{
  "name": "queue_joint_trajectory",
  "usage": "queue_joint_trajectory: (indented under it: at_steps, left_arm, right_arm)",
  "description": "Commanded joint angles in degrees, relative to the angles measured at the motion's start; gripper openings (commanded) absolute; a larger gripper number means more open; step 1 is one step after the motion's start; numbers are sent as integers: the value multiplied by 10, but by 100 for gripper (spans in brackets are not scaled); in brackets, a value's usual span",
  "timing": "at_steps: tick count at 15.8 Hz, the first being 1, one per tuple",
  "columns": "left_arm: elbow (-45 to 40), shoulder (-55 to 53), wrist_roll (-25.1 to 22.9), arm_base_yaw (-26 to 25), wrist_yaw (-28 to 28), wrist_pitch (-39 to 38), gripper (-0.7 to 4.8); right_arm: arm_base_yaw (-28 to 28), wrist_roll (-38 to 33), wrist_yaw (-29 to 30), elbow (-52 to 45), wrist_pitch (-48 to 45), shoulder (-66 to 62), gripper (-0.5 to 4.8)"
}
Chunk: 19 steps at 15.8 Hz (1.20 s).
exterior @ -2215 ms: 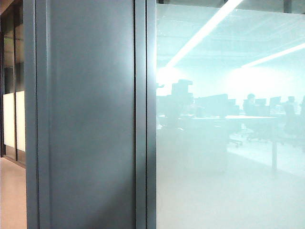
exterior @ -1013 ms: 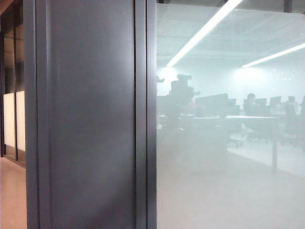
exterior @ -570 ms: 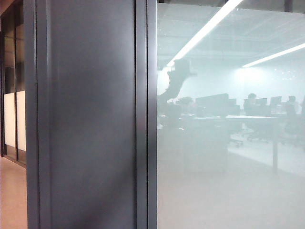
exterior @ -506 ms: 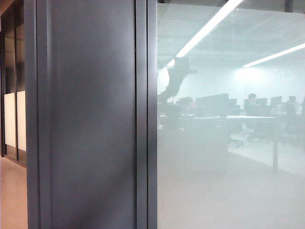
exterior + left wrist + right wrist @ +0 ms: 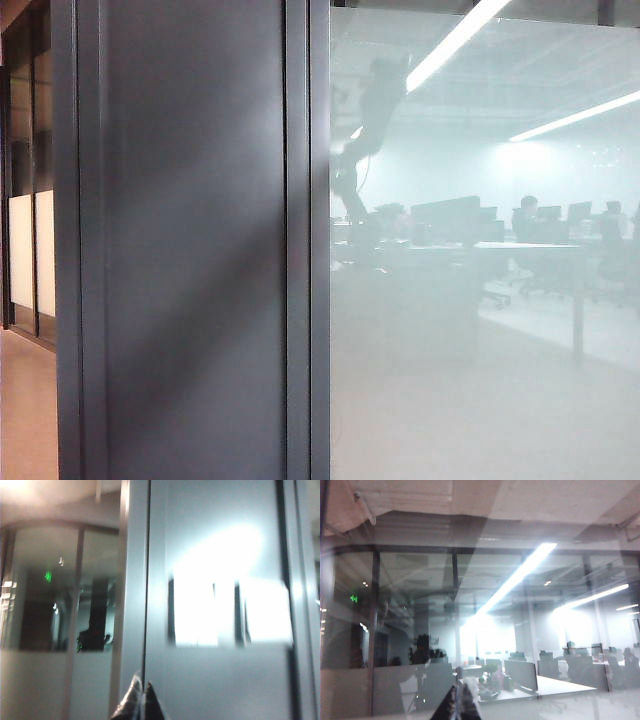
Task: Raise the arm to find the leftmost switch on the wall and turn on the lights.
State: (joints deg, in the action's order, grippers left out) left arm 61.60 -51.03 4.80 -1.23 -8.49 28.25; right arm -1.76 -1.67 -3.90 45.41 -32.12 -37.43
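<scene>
1. Left gripper (image 5: 141, 700) shows in the left wrist view only as two blurred fingertips that meet at their ends, in front of a grey wall panel (image 5: 220, 680) with bright white rectangles; we read it as closed on nothing
2. Our right gripper (image 5: 462, 702) is a dark blur against a glass partition (image 5: 410, 680); we cannot tell whether its jaws are apart
3. In the exterior view we see the arm (image 5: 365, 130) only as a hazy silhouette in the frosted glass pane (image 5: 480, 380), close to that pane's left edge beside the dark pillar (image 5: 190, 250)
4. Its long axis runs steeply upward, leaning slightly right, and the blocky head (image 5: 385, 72) sits near the pane's top edge, just left of a ceiling light strip (image 5: 450, 40)
</scene>
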Motion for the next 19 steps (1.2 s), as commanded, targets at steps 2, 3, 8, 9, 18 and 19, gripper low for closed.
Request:
queue_joint_trajectory:
  at_steps: [2, 3, 8, 9, 18, 19]
  left_arm:
    - [120, -101, 1, 1, -8, 9, -6]
    - [133, -115, 1, 1, -8, 10, -6]
    - [137, -138, 1, 17, -8, 11, -6]
    - [137, -138, 1, 24, -8, 13, -6]
    - [156, -148, 38, 33, -59, 39, -6]
    - [174, -159, 38, 33, -59, 52, -6]
  right_arm:
    - [0, -7, 19, 161, -5, -139, 0]
    - [0, -42, 62, 199, -4, -166, -1]
    - [-61, -170, 416, 460, 237, -313, -1]
    - [-79, -170, 495, 497, 265, -338, -1]
    - [-111, -170, 538, 524, 268, -360, -1]
    - [-111, -170, 539, 524, 268, -360, -1]
